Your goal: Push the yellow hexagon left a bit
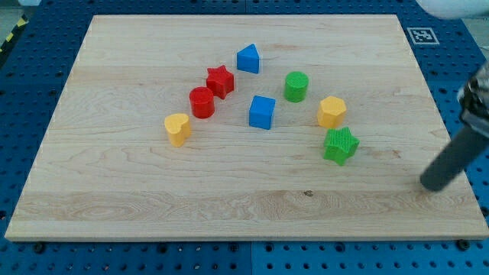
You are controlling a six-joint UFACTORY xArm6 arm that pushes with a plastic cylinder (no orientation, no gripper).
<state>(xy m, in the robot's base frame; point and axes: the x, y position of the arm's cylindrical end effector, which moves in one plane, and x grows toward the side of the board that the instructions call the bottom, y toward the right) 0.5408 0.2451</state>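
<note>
My tip [432,186] is at the view's right side of the wooden board [137,206], near its right edge, and the rod above it is leaning toward the view's top right. The arm has no claw, only this rod, so nothing is spread or pinched. The tip touches no block; it is well apart from all of them, to the right and lower than the group.

The yellow hexagon [331,111] lies on the board right of the centre, up and to the left of my tip. Just below it is the green star [340,145], close but not touching as far as I can see. The green cylinder [296,86] is to its upper left. The blue cube [262,111] is near the centre, and the blue triangle [247,59] is above it. The red star [220,80] and the red cylinder [202,101] are just beside each other. The yellow heart [177,128] is the most to the left
</note>
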